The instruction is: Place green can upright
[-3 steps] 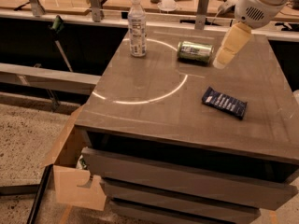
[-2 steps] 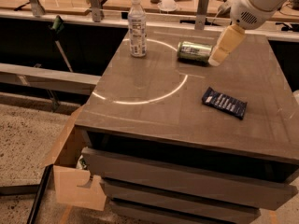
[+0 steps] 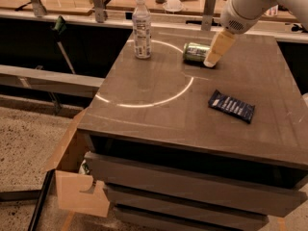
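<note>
So far, your green can (image 3: pixel 196 52) lies on its side, and your gripper (image 3: pixel 211 61) is above it (open or closed, I cannot tell), so standing it up remains.

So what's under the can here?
Just the table: the can lies on its side directly on it, near the back edge. The gripper hovers above one end of the can, so what is under that end is hidden.

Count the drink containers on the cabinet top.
2: clear plastic bottle upright at back left; green can on its side, back centre, the gripper above its right end. None seems hidden.
</note>
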`<state>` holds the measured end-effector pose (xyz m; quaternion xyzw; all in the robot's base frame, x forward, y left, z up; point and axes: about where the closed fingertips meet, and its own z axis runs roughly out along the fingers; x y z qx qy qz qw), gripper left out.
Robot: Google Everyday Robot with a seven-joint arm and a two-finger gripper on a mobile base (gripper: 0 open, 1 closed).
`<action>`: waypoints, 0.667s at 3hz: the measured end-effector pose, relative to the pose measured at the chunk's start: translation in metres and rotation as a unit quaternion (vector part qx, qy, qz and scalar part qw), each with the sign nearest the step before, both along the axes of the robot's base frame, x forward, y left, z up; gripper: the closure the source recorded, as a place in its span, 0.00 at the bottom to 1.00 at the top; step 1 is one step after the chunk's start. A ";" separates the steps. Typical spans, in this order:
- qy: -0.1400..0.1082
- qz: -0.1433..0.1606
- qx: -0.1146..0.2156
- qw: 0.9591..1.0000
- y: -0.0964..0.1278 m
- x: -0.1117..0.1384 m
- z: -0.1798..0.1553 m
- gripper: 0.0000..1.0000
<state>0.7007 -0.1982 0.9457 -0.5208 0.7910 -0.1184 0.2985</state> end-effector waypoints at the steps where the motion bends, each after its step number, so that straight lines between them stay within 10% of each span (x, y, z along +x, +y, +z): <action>1: 0.008 0.002 -0.011 1.000 0.002 0.020 -0.019 0.00; 2: 0.033 0.020 -0.018 0.999 0.009 0.041 -0.039 0.00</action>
